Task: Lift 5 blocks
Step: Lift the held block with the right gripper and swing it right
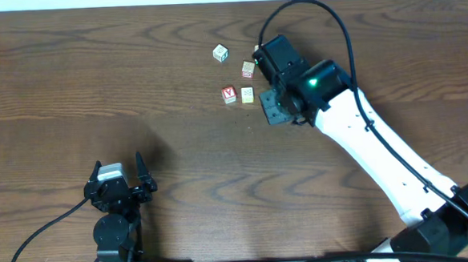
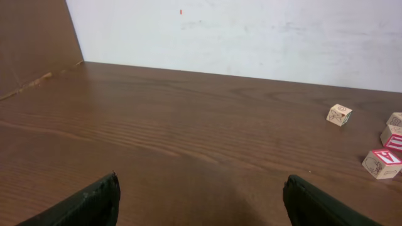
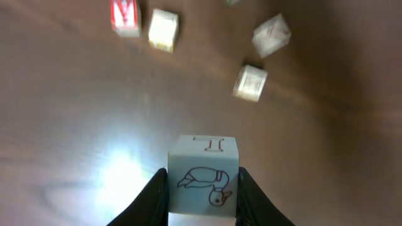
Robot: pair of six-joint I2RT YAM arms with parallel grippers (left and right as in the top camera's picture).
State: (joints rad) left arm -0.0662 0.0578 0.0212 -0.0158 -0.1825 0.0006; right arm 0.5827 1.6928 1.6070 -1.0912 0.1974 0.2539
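My right gripper (image 3: 203,188) is shut on a pale block (image 3: 203,176) with a bird drawing and holds it above the table. In the overhead view that gripper (image 1: 271,109) covers the held block. Below it on the wood lie a red V block (image 3: 125,16), a cream block (image 3: 163,29) beside it, and two more pale blocks (image 3: 271,34) (image 3: 250,83). From overhead the red V block (image 1: 229,94) and its cream neighbour (image 1: 247,95) sit just left of the right gripper. My left gripper (image 1: 119,167) stands open and empty at the near left, far from the blocks (image 2: 381,163).
A cube with a green print (image 1: 220,53) lies at the back of the group, and a pale cube (image 1: 248,69) is nearer the right arm (image 1: 379,147). A white wall (image 2: 251,31) borders the table's far side in the left wrist view.
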